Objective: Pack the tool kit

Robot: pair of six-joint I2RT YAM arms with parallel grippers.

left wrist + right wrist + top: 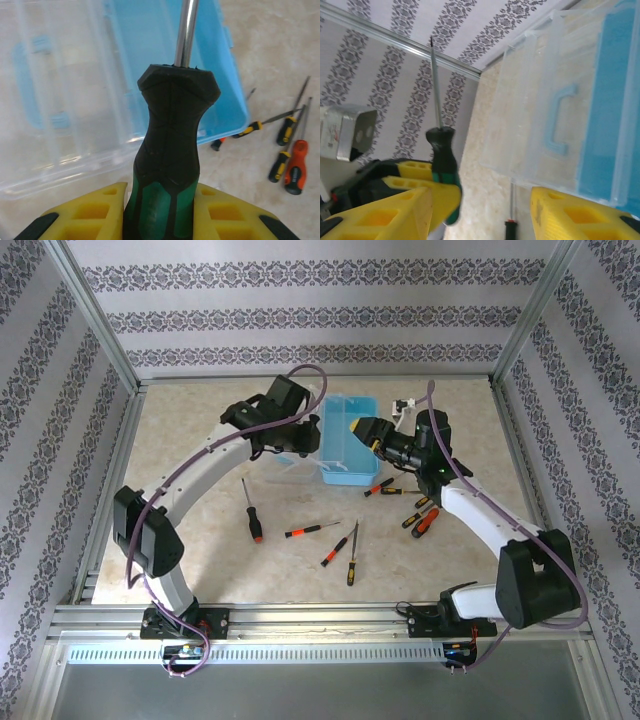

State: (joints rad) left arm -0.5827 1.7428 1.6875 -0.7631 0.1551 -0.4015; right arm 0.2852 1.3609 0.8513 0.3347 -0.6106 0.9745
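Several loose screwdrivers (310,530) lie scattered over the middle of the surface, not yet packed. Beyond them, the left claw (161,215) pinches a green-and-black screwdriver (172,140) by its handle. Its shaft reaches over the blue case (345,477) by the far edge, probably so it can be lowered in. The right claw (480,205) is spread and empty beside the clear lid (535,100), seemingly coming to take the screwdriver.

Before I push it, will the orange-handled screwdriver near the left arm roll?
Probably: the orange-handled screwdriver lies on a smooth table and its handle looks rounded. Its thin shaft seems rigid metal, so it should pivot, not bend.
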